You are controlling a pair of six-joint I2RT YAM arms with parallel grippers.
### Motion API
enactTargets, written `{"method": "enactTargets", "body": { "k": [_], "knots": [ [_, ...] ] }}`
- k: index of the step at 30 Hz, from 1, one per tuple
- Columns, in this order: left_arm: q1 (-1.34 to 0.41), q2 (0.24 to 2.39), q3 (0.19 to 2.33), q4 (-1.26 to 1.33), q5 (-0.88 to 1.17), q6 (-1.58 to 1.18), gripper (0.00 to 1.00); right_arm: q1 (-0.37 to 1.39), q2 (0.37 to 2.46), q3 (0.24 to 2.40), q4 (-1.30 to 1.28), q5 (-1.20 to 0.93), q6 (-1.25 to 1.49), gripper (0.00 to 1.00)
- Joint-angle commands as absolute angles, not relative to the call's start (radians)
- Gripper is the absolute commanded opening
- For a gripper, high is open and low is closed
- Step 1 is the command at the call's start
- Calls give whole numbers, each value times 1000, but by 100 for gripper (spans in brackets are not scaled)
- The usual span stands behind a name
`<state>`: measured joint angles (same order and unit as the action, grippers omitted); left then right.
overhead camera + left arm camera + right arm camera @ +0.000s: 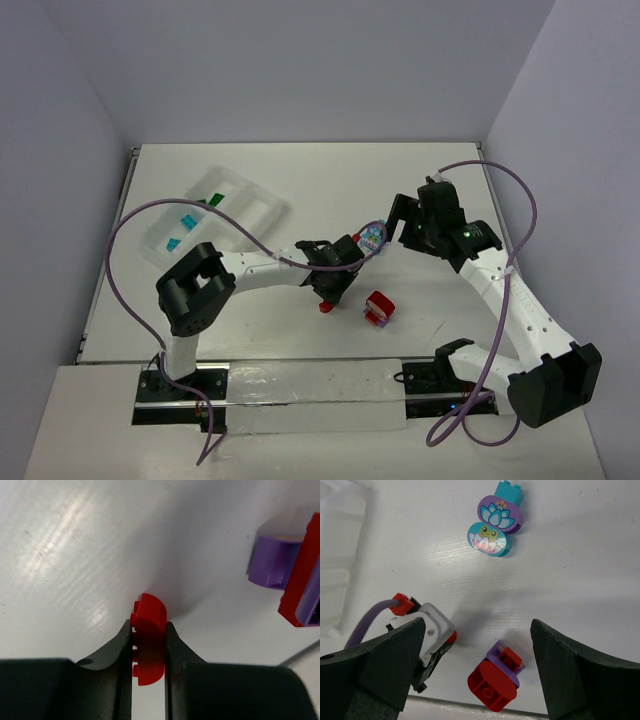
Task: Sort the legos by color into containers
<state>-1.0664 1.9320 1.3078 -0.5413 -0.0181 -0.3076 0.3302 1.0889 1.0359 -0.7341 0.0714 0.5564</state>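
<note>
Left wrist: gripper [149, 630] low (clamping brick [150, 612]).

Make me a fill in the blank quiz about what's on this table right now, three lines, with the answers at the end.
The left claw is shut on a small rounded plastic brick that is ____ in colour.
The right claw hovers over the table with its jaws ____.
The white translucent plastic organizer tray holds teal bricks and ____ ones.
Missing words: red; open; green.
</note>
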Motion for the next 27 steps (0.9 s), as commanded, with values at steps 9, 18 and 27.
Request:
{"method": "enactTargets", "body": {
  "k": [9,18,27],
  "knots": [
    [-847,1742,1430,-664,-83,-271,0,326,1085,1068,-706,71,549,93],
    [-550,1724,1600,-698,-130,-394,0,325,1079,1058,-693,63,553,93],
    [-409,1812,1635,-598,-220,-492,0,325,1066,1047,-689,51,557,93]
  ]
}}
